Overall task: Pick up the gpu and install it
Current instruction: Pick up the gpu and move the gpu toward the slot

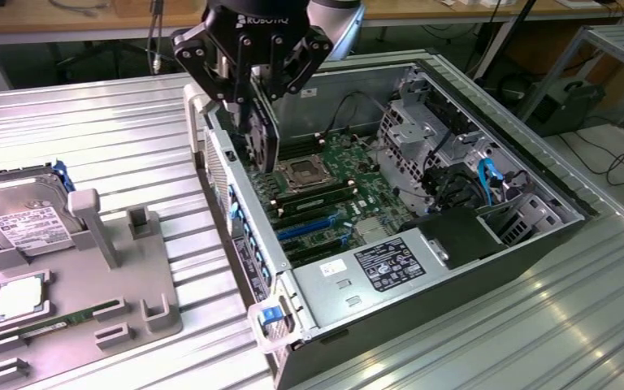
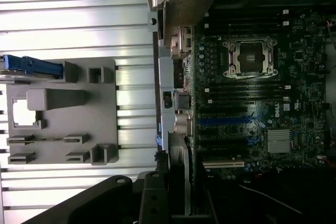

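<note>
- Nearest, at the tabletop's (image 1: 106, 130) near corner on the exterior view's left, sits a grey tray (image 1: 84, 301).
- Along the tray's near edge lies a green memory stick (image 1: 62, 318), with a square chip (image 1: 19, 296) just beside it.
- At the tray's far side a hard drive (image 1: 19, 215) with a white label leans against a grey post.
- Beside the tray, an open case (image 1: 431, 341) lies on its side, running from the near edge toward the far edge on the exterior view's right.
- At the case's near end is a silver power supply (image 1: 388, 264) with a dark label.
- Further in is the motherboard (image 1: 328, 195), with blue and black slots and then an empty socket (image 1: 299, 172).
- Over the case's wall on the exterior view's left, the gpu (image 1: 261, 138) hangs upright, its low end down inside the case next to the socket.
- Whether the card touches the board cannot be told.
- Above it, the black claw (image 1: 256, 101) is clamped on the gpu's top, one finger on each face.
- Beyond the tabletop's far edge stand wooden benches (image 1: 74, 16) with cables.
</note>
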Controlling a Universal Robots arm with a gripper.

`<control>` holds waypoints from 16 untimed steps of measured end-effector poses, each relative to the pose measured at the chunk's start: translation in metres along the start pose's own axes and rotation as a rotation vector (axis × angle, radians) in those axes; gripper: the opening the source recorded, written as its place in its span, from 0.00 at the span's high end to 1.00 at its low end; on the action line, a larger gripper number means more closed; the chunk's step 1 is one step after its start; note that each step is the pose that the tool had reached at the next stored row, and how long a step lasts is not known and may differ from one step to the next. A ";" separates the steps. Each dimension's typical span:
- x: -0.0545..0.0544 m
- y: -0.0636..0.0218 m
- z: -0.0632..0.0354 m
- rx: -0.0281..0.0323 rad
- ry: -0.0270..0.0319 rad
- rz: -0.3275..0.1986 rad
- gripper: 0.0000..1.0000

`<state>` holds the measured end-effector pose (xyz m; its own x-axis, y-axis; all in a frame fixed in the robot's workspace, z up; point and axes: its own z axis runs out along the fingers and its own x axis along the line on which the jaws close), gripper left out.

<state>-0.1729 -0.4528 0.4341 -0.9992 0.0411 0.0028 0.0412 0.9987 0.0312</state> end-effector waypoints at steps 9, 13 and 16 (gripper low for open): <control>-0.006 0.0002 0.0012 -0.0004 -0.0074 0.000 0.72; -0.010 0.0004 0.0015 -0.0004 -0.0075 0.000 0.72; -0.013 0.0005 0.0017 -0.0004 -0.0075 0.000 0.72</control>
<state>-0.1599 -0.4528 0.4324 -0.9991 0.0410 -0.0047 0.0408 0.9987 0.0315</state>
